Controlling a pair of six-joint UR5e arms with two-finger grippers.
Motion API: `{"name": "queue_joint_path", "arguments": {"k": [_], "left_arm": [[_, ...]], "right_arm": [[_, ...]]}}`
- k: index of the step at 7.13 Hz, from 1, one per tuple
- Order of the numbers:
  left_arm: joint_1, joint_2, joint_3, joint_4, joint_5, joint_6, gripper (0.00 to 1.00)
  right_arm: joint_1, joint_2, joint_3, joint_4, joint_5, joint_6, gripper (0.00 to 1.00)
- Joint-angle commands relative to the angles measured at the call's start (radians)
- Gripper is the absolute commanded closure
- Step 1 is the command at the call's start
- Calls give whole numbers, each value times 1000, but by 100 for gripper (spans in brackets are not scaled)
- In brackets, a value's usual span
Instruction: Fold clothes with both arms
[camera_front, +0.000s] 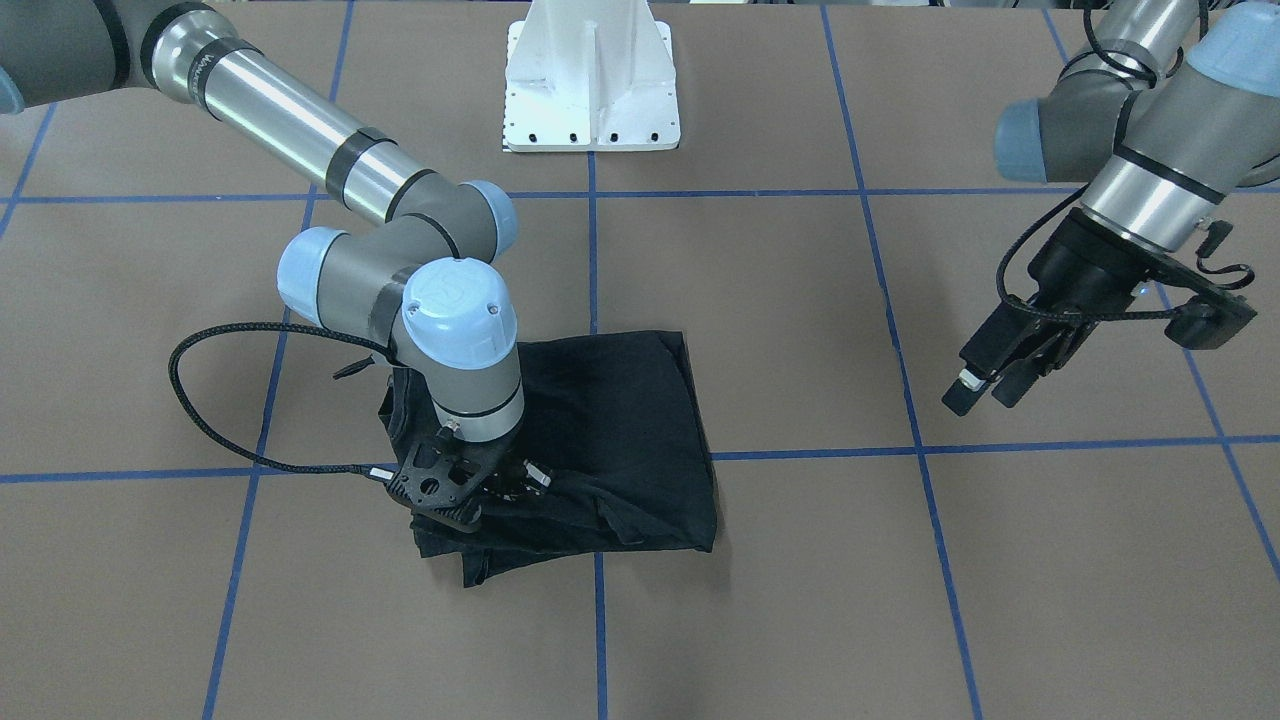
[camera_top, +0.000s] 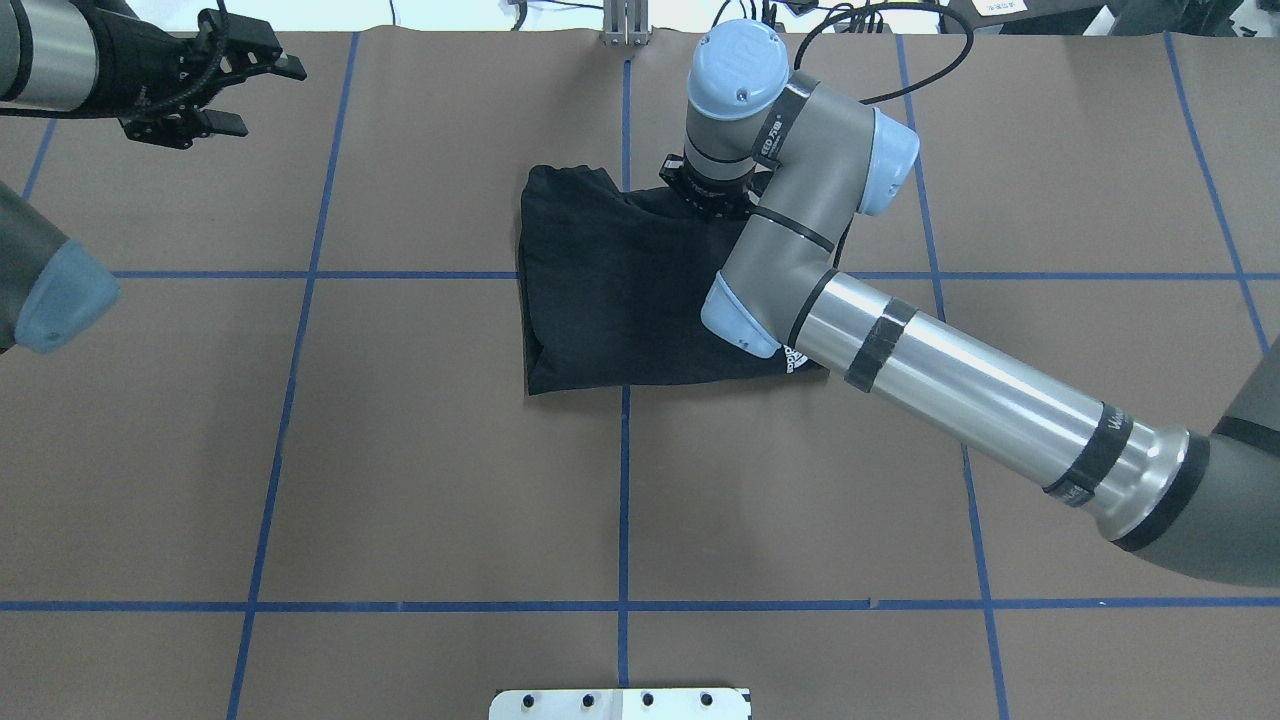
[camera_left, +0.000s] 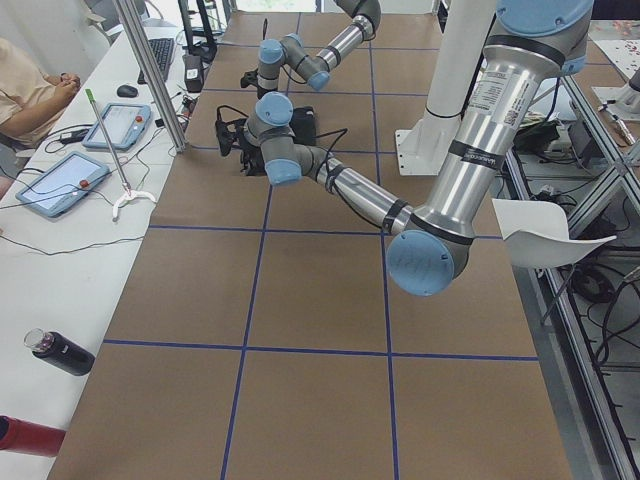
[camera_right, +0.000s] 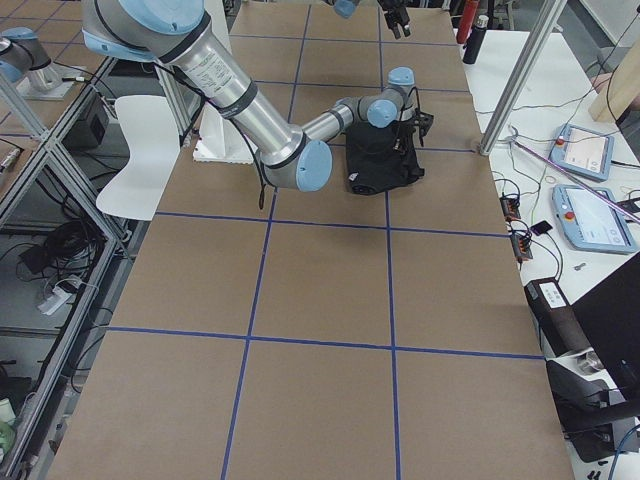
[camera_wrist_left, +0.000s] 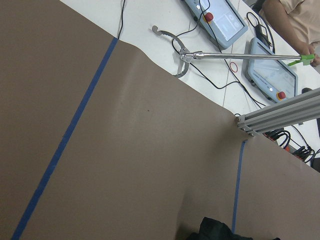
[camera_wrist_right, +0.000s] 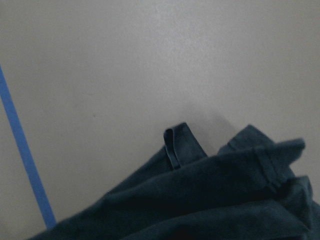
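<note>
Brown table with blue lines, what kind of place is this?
Probably a robot lab or testing workshop. A grey metal left robot arm and right robot arm reach over a brown table gridded with blue tape, and grey touchscreen control tablets with red buttons sit on a white side bench.

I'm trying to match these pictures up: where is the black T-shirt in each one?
Front-facing: T-shirt just left of centre.
Overhead: upper middle.
Left side: far away, near the top.
Right side: far away, upper middle.
Left wrist: dark scrap at the bottom edge.
Right wrist: lower right.
Shared landmark: the blue tape line running under it.
</note>
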Motion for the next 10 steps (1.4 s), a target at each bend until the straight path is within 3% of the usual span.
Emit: {"name": "queue_joint_path", "arguments": {"k": [1,2,3,4,6,8,10], "left_arm": [[-2,2,-37,38,0,-1,2],[-2,2,-83,102,6,-1,2],[-2,2,-113,140,8,1,2],[0,0,-114,145,8,2,2],[1,0,-111,145,9,10,2],[3,-1,-98,149,8,62,2],[-3,58,-95,152,0,341,1]], "right_arm": [[41,59,-225,207,-8,-35,100],[44,96,-341,310,-19,-35,100],[66,161,-359,294,-13,-30,100],[85,167,-365,288,-11,-32,100],[182,154,-310,213,109,-137,100],[251,-65,34,4,151,-296,100],[380,-358,289,2,324,-477,100]]}}
